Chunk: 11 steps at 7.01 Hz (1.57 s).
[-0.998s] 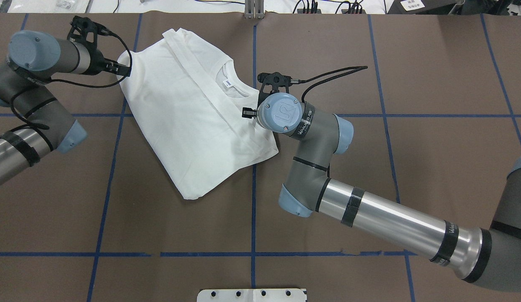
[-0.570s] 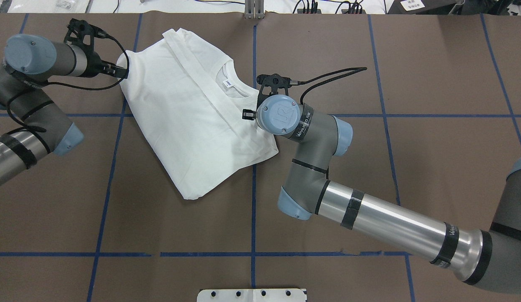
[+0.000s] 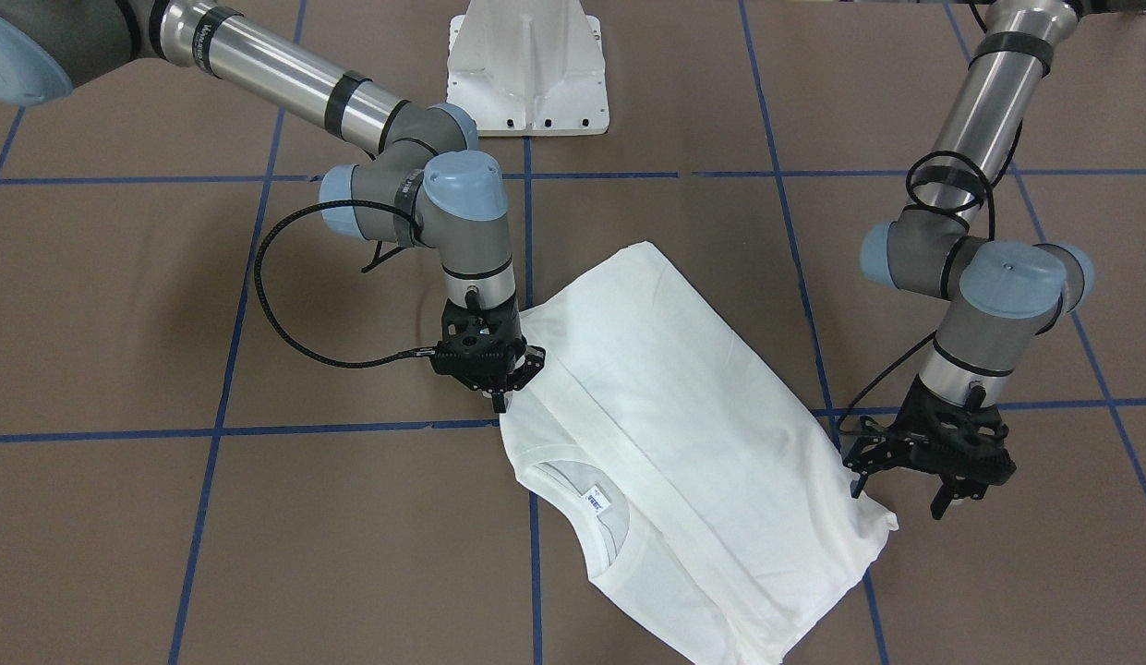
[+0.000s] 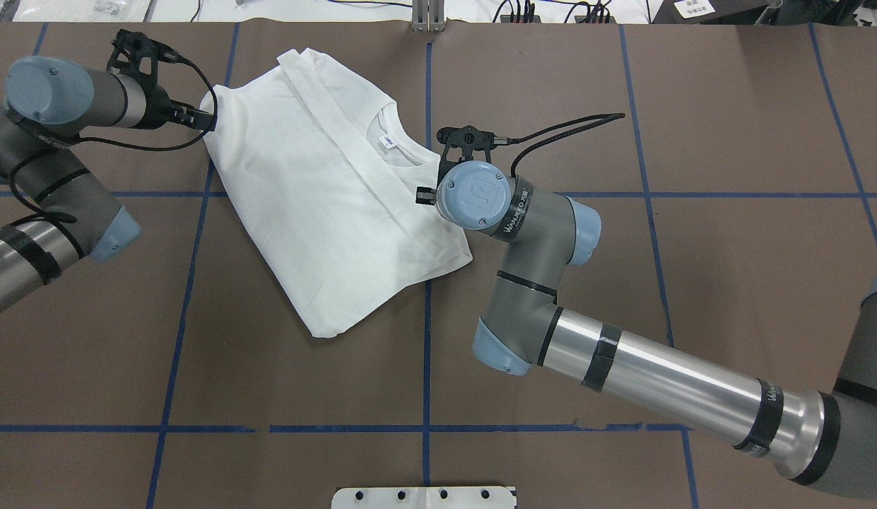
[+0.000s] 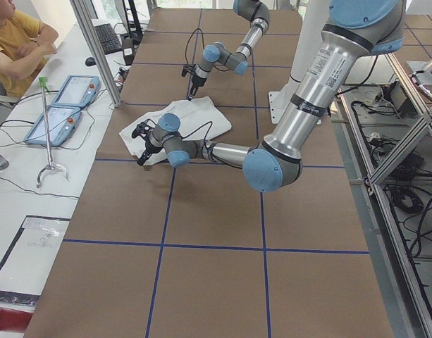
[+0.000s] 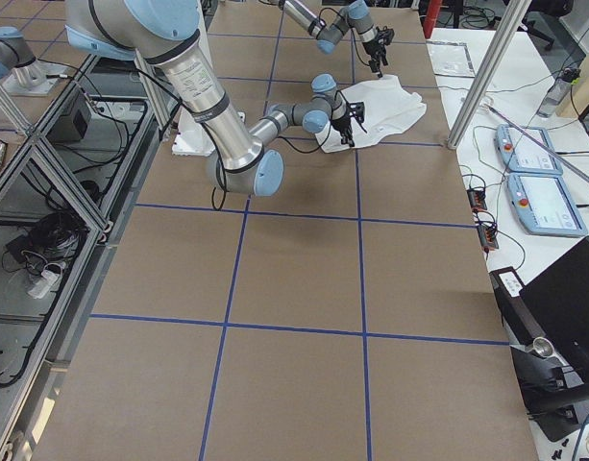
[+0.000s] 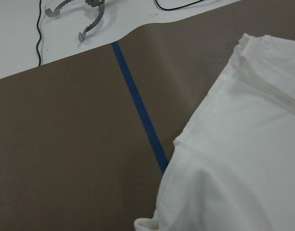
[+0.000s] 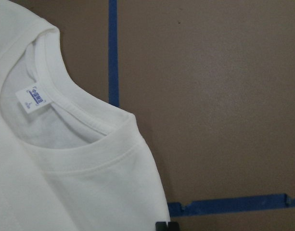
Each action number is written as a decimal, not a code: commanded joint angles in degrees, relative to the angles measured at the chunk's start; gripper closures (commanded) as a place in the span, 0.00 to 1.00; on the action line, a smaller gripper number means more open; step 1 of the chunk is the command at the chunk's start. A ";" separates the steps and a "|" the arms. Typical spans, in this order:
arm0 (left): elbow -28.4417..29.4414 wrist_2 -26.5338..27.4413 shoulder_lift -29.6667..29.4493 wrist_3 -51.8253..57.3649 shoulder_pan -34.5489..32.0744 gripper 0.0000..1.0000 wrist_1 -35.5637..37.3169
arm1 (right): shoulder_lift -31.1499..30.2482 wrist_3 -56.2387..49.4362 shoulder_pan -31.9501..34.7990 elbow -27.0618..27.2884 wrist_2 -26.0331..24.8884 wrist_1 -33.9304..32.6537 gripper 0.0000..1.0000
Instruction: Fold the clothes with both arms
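Observation:
The white T-shirt (image 4: 325, 212) lies folded and slanted on the brown table, plain side up; printed text shows only on the collar tag. Its collar and tag (image 4: 387, 141) point toward the right arm. My left gripper (image 4: 210, 120) is open above the shirt's far left corner, also seen in the front view (image 3: 856, 482). My right gripper (image 3: 500, 399) is shut on the shirt's edge beside the collar; overhead it is mostly hidden under its wrist (image 4: 473, 194). The right wrist view shows the collar (image 8: 89, 120) and the shut fingertips (image 8: 162, 226). The left wrist view shows the shirt corner (image 7: 243, 144) but no fingers.
The white pedestal base (image 3: 526, 74) stands at the robot's side of the table. Blue tape lines (image 4: 427, 353) cross the brown surface. A side table with teach pendants (image 5: 60, 105) and a seated person (image 5: 18, 42) is beyond the far edge.
My left arm drew back a little to the left. My right wrist shifted slightly right, and the collar side of the shirt moved with it.

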 commanded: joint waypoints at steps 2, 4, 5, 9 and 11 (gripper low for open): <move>-1.69 -0.09 1.27 0.00 0.07 0.00 0.00 | -14.53 -0.96 -5.33 25.58 -3.58 -11.44 1.00; -1.87 -0.35 1.45 0.08 0.07 0.00 0.00 | -18.98 1.57 -13.50 35.58 -10.71 -17.94 1.00; -1.87 -0.44 1.44 0.08 0.16 0.00 0.00 | -19.17 3.77 -16.41 35.87 -13.26 -18.75 1.00; -2.31 -0.70 1.44 0.08 0.25 0.00 0.09 | -18.65 3.79 -18.55 36.23 -15.13 -18.76 0.01; -2.31 -1.93 1.44 0.08 0.16 0.00 0.00 | -16.81 1.61 -13.31 35.62 -11.55 -18.93 0.00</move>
